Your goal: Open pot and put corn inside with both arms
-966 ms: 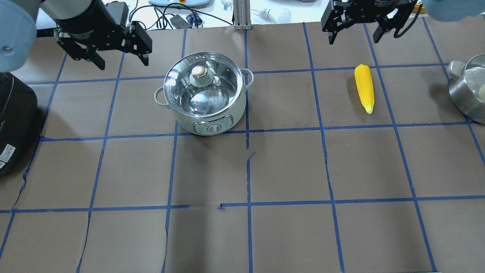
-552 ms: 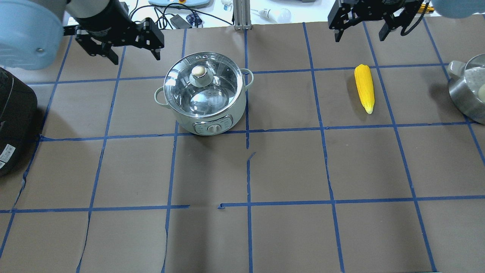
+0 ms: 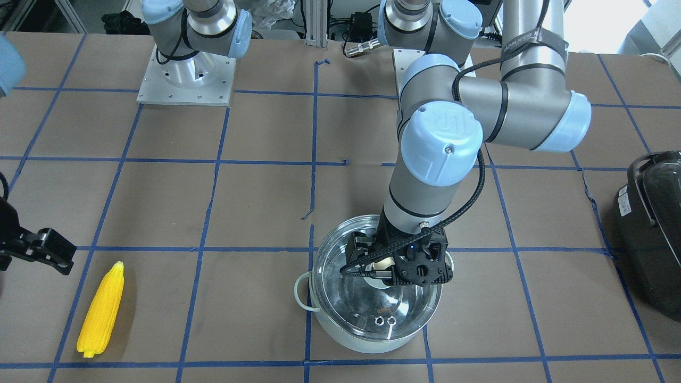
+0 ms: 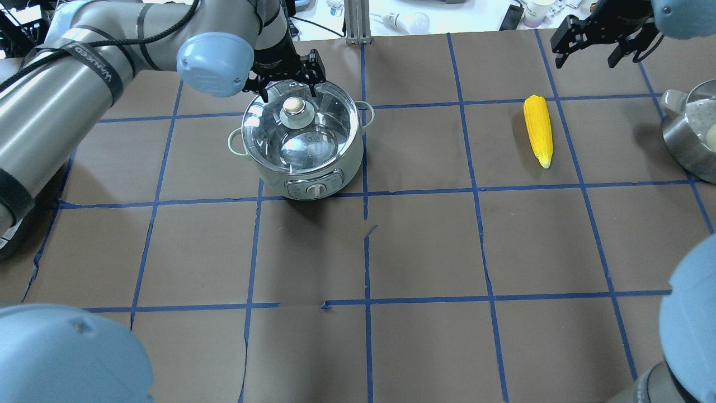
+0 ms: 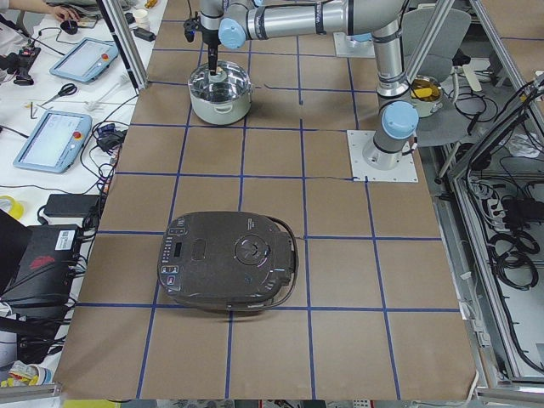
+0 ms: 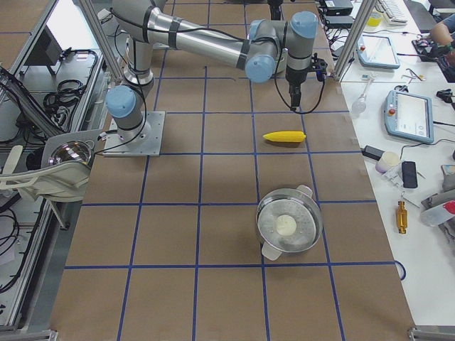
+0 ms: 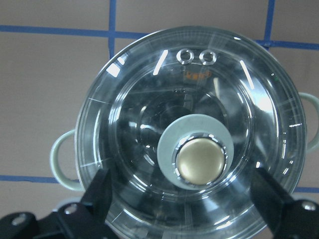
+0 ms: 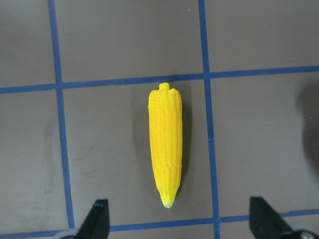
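Left gripper (image 4: 286, 89): fingers spread wide, above lid knob (image 4: 295, 105).
Lid (image 4: 327, 126): seated on pot (image 4: 305, 170).
Right gripper (image 4: 586, 56): fingers spread wide, at corn's 1 o'clock in the overhead view.
Corn (image 4: 538, 129): lying flat at pot's 3 o'clock.

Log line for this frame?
left gripper: open above metal knob of clear glass lid | right gripper: open near yellow corn cob | mint-white steel pot: lid on
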You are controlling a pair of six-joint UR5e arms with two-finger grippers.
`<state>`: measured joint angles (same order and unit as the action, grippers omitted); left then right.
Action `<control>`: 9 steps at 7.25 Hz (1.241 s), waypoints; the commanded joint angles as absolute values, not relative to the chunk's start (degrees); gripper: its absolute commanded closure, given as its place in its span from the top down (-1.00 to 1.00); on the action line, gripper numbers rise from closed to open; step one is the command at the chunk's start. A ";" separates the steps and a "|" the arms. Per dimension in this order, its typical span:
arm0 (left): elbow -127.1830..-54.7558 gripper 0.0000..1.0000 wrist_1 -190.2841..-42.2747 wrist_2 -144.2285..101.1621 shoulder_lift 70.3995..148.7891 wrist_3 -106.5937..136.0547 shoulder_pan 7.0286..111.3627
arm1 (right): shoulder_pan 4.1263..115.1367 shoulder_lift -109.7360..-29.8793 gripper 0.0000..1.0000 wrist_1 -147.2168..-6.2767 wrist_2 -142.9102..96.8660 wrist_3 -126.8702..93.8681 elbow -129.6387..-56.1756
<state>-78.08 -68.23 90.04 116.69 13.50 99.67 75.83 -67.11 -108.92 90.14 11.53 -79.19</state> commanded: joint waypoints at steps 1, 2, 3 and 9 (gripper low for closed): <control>-78.05 1.00 -66.97 89.91 118.13 13.54 100.02 | 75.67 -59.70 1.00 -117.56 90.09 13.18 -81.98; -78.05 0.91 -66.97 89.74 118.13 13.54 100.02 | 75.76 -58.63 1.00 -121.60 90.09 13.18 -85.40; -78.13 0.54 -66.97 89.39 117.86 13.71 100.02 | 75.76 -57.75 1.00 -126.34 90.17 13.36 -89.00; -79.89 0.39 -67.85 89.65 116.46 13.89 100.02 | 75.76 -55.55 -0.61 -132.89 90.61 13.36 -92.72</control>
<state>-79.60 -67.84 89.52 116.73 13.82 100.02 75.76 -55.45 -132.66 90.20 13.35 -92.66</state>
